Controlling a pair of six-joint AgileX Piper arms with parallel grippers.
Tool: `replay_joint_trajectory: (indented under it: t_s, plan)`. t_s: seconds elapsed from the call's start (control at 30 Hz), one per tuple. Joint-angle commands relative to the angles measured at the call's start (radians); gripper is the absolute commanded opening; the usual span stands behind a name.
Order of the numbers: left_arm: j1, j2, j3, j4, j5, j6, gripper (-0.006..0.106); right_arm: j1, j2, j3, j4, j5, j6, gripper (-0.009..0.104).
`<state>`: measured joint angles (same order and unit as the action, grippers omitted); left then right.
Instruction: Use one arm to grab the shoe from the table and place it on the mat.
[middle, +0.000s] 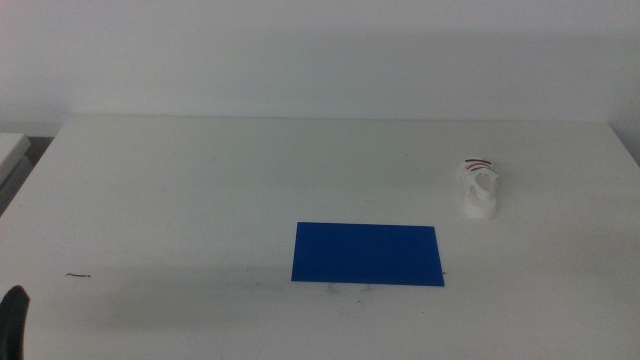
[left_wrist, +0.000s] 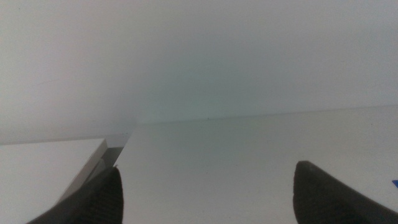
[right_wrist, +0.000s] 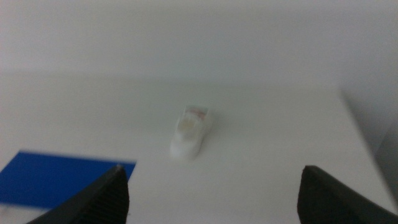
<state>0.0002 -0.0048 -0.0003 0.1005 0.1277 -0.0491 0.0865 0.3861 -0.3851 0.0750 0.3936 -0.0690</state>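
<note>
The small white shoe (middle: 479, 188) with dark and red striped straps stands on the white table (middle: 200, 190) at the right, apart from the mat. The deep blue mat (middle: 366, 253) lies flat near the table's middle front. In the right wrist view the shoe (right_wrist: 189, 134) is well ahead of my right gripper (right_wrist: 212, 168), which is open and empty, with the mat (right_wrist: 59, 180) off to one side. The right arm is out of the middle view. My left gripper (left_wrist: 208, 169) is open and empty; it shows only at the bottom left corner of the middle view (middle: 12, 320).
A second white surface (middle: 12, 150) adjoins the table at the far left, with a gap between; it also shows in the left wrist view (left_wrist: 50, 165). A small dark scuff mark (middle: 78, 275) lies on the table's front left. A white wall stands behind.
</note>
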Motion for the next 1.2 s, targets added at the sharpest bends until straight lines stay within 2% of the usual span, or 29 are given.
replay_joint_trajectory:
  t_s: [0.0,0.07,0.23,0.3,0.4,0.5,0.67,0.9,1.17]
  plan:
    - [0.000,0.005,0.000,-0.004,-0.012,-0.001,0.094,-0.006,0.168,-0.122,0.031,0.109,-0.001,0.093]
    - [0.000,0.005,0.000,-0.004,-0.012,-0.001,0.094,-0.006,0.329,-0.239,0.051,0.240,-0.001,0.093]
    - [0.000,0.005,0.000,-0.004,-0.012,-0.001,0.094,-0.004,0.718,-0.523,0.101,0.424,0.077,0.093]
    - [0.000,0.005,0.000,-0.004,-0.012,-0.001,0.094,0.016,0.857,-0.648,0.084,0.464,0.089,0.093]
    - [0.000,0.005,0.000,-0.004,-0.012,-0.001,0.094,0.072,1.055,-0.813,0.012,0.473,0.101,0.093]
    - [0.000,0.005,0.000,-0.004,-0.012,-0.001,0.094,0.104,1.230,-0.954,-0.001,0.476,0.189,0.093]
    - [0.000,0.005,0.000,-0.004,-0.012,-0.001,0.094,0.103,1.478,-1.174,-0.029,0.525,0.230,0.093]
    - [0.000,0.005,0.000,-0.004,-0.012,-0.001,0.094,0.103,1.753,-1.428,-0.168,0.535,0.370,0.093]
    - [0.000,0.005,0.000,-0.004,-0.012,-0.001,0.094,0.103,1.864,-1.460,-0.162,0.528,0.402,0.093]
